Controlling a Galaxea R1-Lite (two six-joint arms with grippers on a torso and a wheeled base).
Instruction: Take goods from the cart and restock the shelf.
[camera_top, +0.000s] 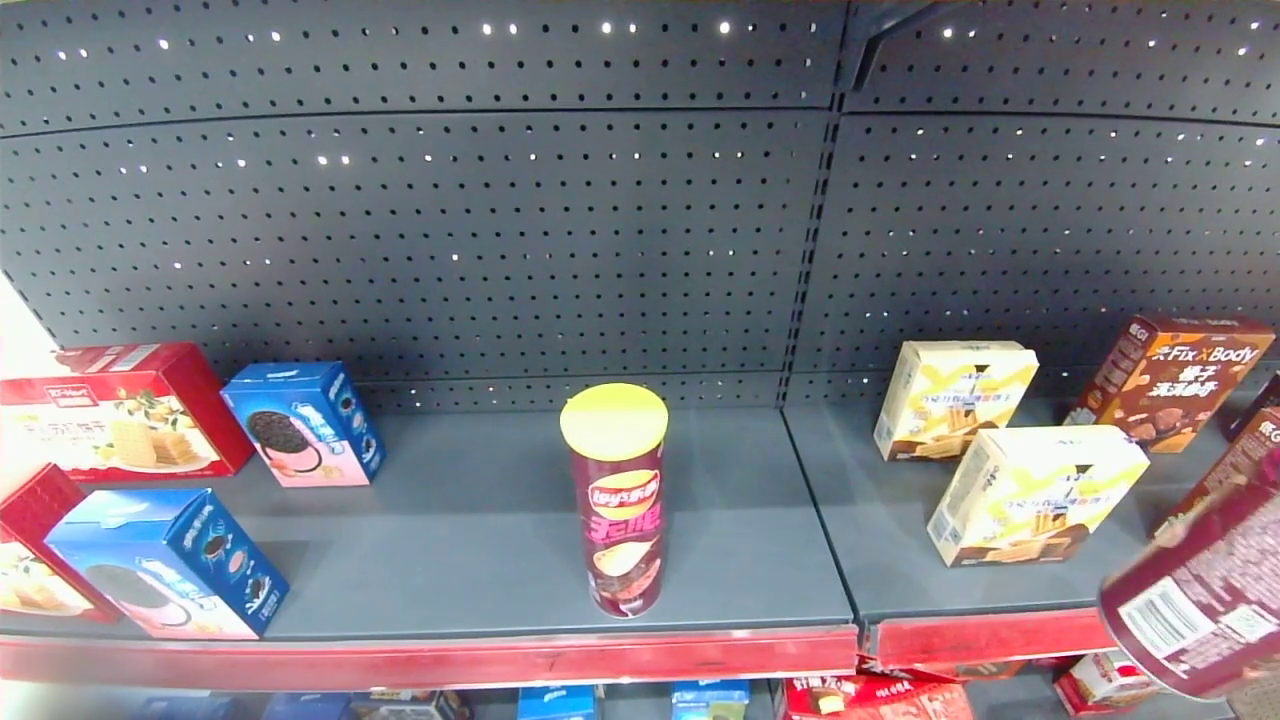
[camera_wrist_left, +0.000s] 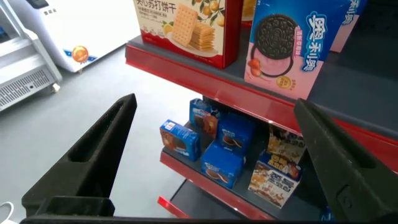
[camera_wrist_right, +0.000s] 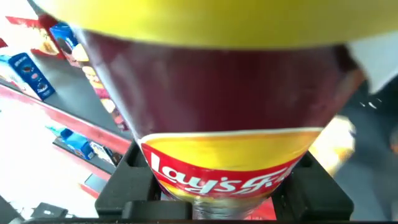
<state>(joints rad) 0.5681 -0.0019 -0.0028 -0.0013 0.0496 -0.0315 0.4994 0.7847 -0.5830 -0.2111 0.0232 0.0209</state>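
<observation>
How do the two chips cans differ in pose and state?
The shelf can stands upright and free; the held can is tilted, clamped in the right gripper. The shelf can shows its yellow lid; the held can shows its barcode side in the head view. Both are maroon with yellow lids.

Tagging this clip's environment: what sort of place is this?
Probably a shop aisle, or a mock-up: pegboard-backed shelf with a red front edge, cookie boxes and an upright chip can on it, more stock on the tier below.
</observation>
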